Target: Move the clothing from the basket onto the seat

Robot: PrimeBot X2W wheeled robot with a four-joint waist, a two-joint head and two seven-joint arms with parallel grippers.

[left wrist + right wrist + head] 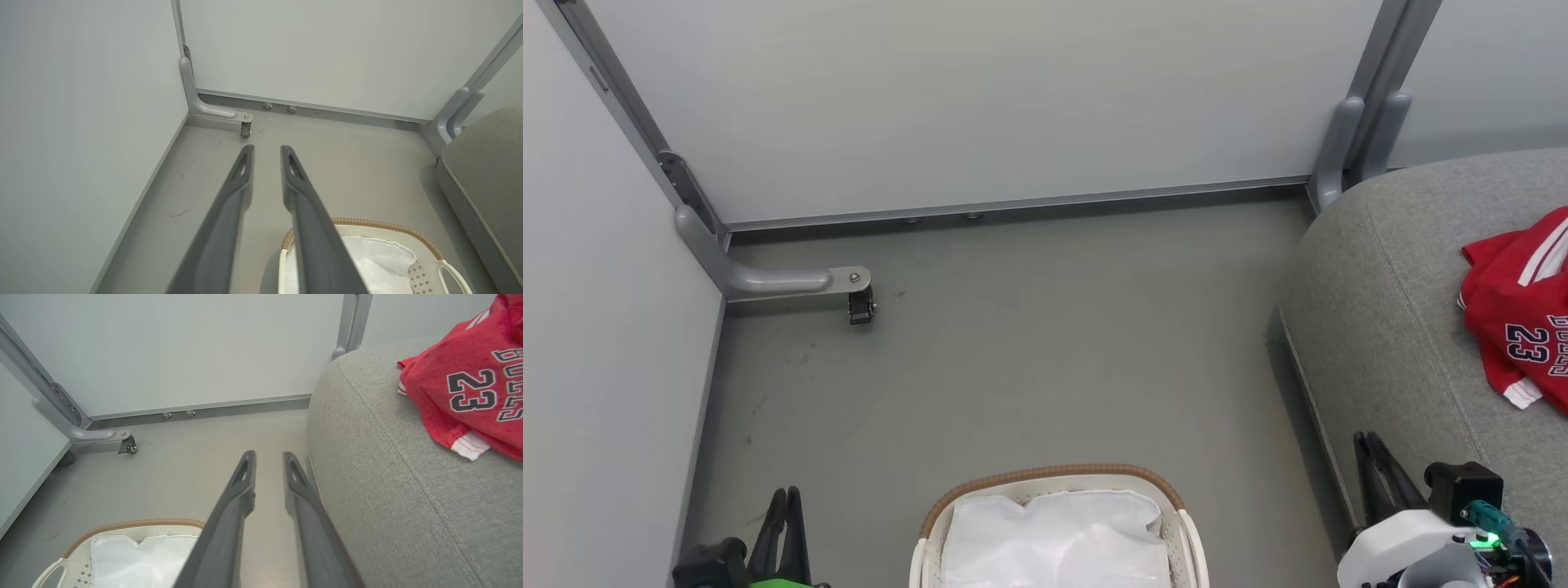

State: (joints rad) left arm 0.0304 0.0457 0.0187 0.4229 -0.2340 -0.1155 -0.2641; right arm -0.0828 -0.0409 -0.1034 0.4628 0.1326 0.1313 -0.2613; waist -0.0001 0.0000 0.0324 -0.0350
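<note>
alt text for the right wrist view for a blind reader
A red jersey with dark 23 numerals lies on the large grey fabric sofa seat. The right claw, open and empty, hangs over grey floor beside a cream plastic basket.

The left gripper (266, 148) and right gripper (268, 454) each have two long fingers (231, 212). These are dark grey, matte and smooth, and taper to a narrow tip with a slim slot cut through near the end. Behind the right gripper, a black block (1462, 486) sits on a rounded white housing (1392, 539), beside a teal plug (1486, 516) and a green light (1482, 540). The left wrist has a black casing (707, 563) and a green patch (780, 583).
</note>
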